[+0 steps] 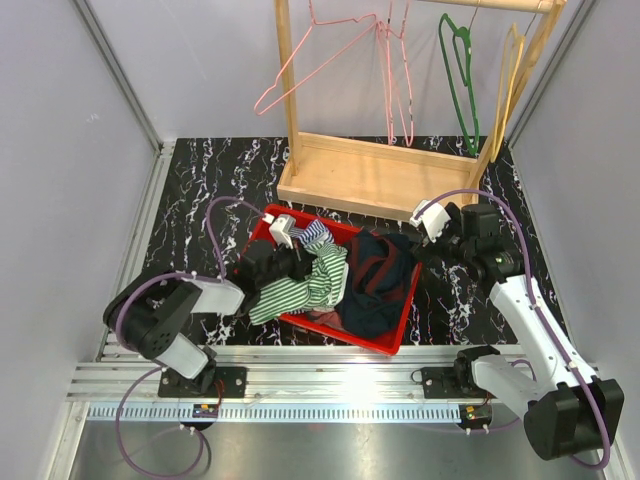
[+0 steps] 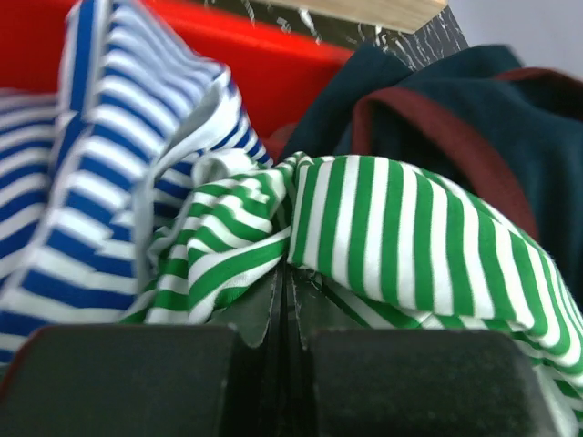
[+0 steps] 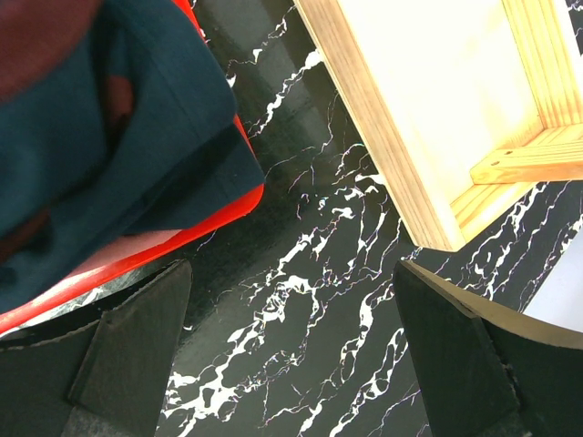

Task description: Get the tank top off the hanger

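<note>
Right wrist: R fingers point(image 3: 137, 355) apart beside red bin rim point(image 3: 137, 261)

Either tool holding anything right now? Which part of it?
The left tool is shut on the green-striped garment, pinching a bunched fold of its fabric. The right tool is open over the marbled tabletop, holding nothing.
</note>
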You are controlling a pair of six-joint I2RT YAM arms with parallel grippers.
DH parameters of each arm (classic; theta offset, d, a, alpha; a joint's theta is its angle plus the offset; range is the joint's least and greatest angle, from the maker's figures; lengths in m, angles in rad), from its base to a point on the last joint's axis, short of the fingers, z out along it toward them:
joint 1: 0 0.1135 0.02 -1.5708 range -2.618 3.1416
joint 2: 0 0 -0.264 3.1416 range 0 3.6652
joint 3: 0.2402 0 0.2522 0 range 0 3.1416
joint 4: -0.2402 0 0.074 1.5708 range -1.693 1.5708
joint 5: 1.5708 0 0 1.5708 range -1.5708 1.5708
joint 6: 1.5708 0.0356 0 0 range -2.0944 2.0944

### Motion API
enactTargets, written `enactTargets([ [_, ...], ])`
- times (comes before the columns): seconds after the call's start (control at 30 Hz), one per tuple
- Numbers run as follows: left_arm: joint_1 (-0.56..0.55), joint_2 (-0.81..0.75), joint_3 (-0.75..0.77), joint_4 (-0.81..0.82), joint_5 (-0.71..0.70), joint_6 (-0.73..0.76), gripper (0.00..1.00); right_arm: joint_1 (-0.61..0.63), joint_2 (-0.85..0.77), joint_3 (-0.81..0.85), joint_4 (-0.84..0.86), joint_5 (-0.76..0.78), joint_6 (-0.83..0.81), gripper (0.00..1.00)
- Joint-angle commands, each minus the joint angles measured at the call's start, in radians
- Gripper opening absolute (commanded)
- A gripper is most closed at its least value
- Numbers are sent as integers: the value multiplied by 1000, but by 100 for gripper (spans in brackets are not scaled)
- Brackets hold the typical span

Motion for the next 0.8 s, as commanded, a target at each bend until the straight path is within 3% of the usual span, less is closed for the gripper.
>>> enactTargets([
  [0.0, -4, 57, -48, 138, 14, -74, 0, -8, -2, -1, 51, 13, 0, 100],
  [0.1, -4, 97, -58, 166, 6, -74, 5, -8, 0, 0, 46, 16, 0, 100],
  [0.17, -2, 62, -55, 152, -24, -57, 19, -10, -5, 0, 46, 18, 3, 100],
  [0.23, -2, 10, -42, 106, -52, -7, 27, -10, -8, 2, 46, 16, 4, 100],
  [0.27, -2, -28, -23, 47, -61, 13, 39, -10, -8, 6, 45, 18, 4, 100],
  [0.4, -4, -275, 35, -132, -107, 185, 71, -13, -40, 29, 35, 18, 18, 100],
  [0.5, -4, -398, 90, -291, -155, 314, 88, -19, -66, 54, 55, 52, 91, 100],
  [0.7, -4, -648, 178, -566, -236, 426, 96, -21, -86, 140, 61, 185, 386, 100],
  [0.77, -4, -737, 214, -679, -329, 449, 99, -21, -95, 169, 37, 216, 466, 100],
])
